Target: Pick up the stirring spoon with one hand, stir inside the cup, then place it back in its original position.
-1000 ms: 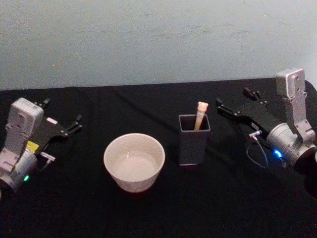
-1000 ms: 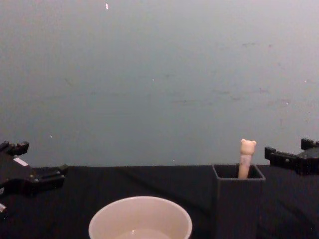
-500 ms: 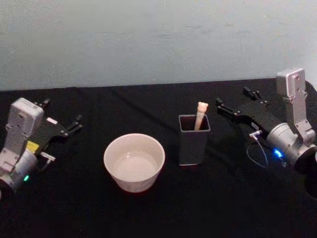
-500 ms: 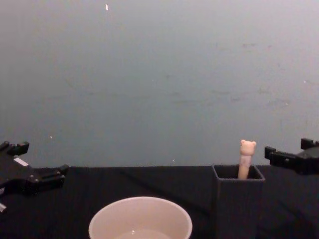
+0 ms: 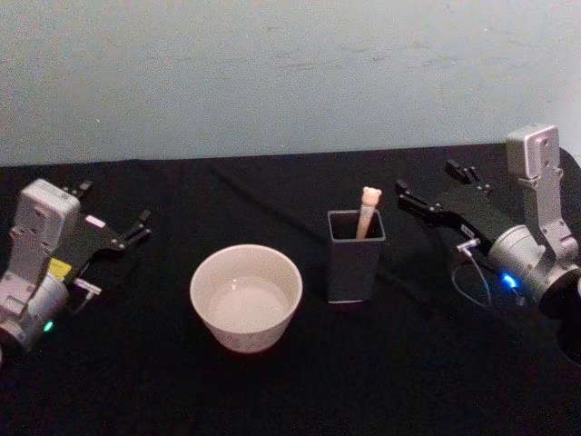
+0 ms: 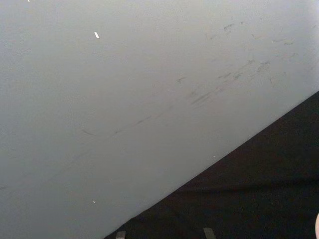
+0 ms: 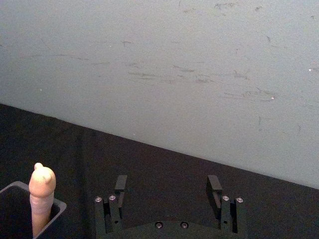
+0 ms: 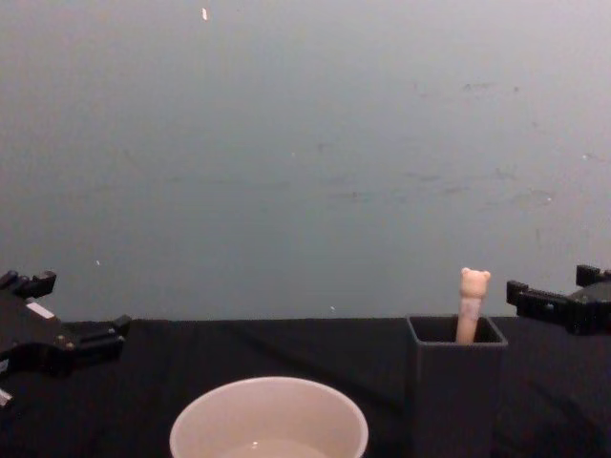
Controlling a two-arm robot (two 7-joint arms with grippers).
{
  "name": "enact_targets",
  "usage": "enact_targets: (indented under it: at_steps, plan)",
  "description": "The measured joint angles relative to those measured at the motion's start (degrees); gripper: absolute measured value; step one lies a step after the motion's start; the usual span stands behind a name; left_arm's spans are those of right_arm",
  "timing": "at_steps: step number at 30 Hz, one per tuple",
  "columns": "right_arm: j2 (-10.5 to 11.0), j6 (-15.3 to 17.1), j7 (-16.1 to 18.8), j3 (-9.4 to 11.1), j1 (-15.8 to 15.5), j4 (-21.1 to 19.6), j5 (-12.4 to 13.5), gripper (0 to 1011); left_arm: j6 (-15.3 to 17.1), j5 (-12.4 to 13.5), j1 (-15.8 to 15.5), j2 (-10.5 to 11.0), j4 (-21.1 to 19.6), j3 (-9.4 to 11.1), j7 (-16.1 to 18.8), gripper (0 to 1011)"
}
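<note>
The stirring spoon (image 5: 369,211) stands upright in a dark grey square holder (image 5: 354,259); its beige bear-head handle (image 8: 471,303) sticks out and its bowl is hidden inside. The cream-white cup (image 5: 246,297) sits left of the holder, with a little liquid at its bottom. My right gripper (image 5: 428,178) hovers open to the right of the holder, apart from the spoon. In the right wrist view the right gripper (image 7: 167,185) holds nothing, and the spoon (image 7: 42,194) lies off to one side of it. My left gripper (image 5: 113,204) rests open at the far left, away from the cup.
A black cloth (image 5: 300,381) covers the table up to a pale grey-blue wall (image 5: 272,73). The cup (image 8: 269,420) and holder (image 8: 456,391) stand close together mid-table. The left gripper (image 8: 81,305) and right gripper (image 8: 550,282) flank them well above the cloth.
</note>
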Motion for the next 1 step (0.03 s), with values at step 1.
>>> enact_targets:
  at_steps: [1]
  plan:
    - [0.0,0.0,0.0,0.0,0.0,0.0,0.0,1002,0.0,0.0,0.0,0.0,0.0,0.0,0.0,1001]
